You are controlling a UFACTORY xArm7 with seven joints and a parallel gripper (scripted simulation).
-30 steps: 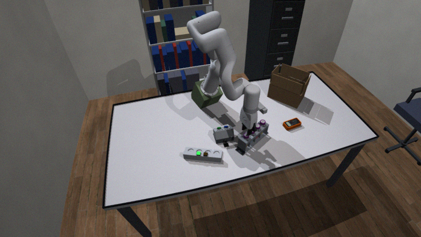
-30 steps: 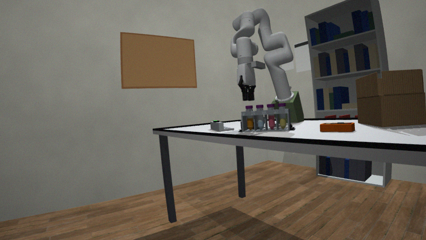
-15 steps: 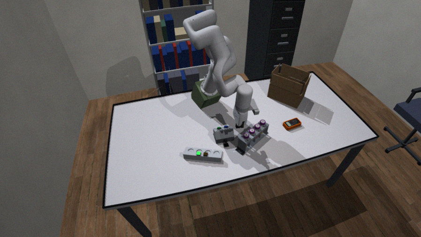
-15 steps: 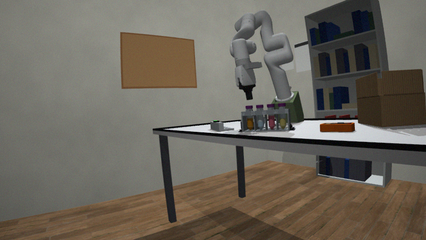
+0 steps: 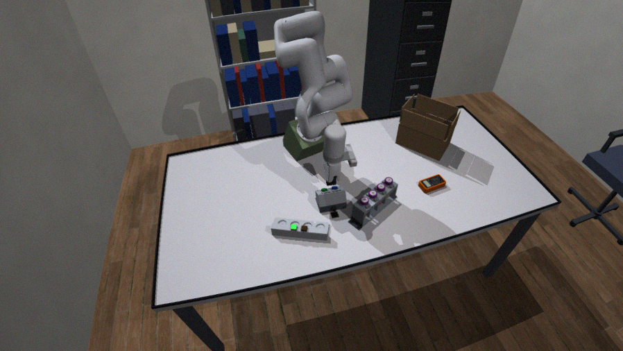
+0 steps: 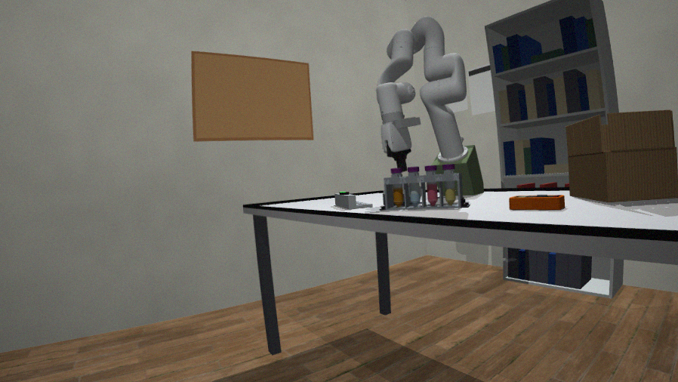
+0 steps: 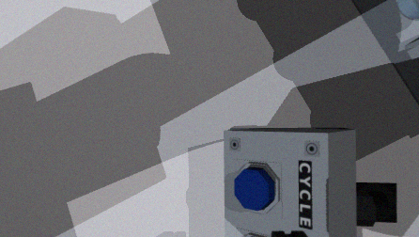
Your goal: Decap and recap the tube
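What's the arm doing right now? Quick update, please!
Gripper shut, empty, above the grey key housing. All four purple caps on tubes. Green lamp lit. Nothing blocking.

Grey walls, wood plank floor (image 5: 392, 313). Bookshelf (image 5: 216, 65) and dark filing cabinet (image 5: 379, 56) behind white table (image 5: 218, 261). Corkboard (image 6: 251, 96) on wall.
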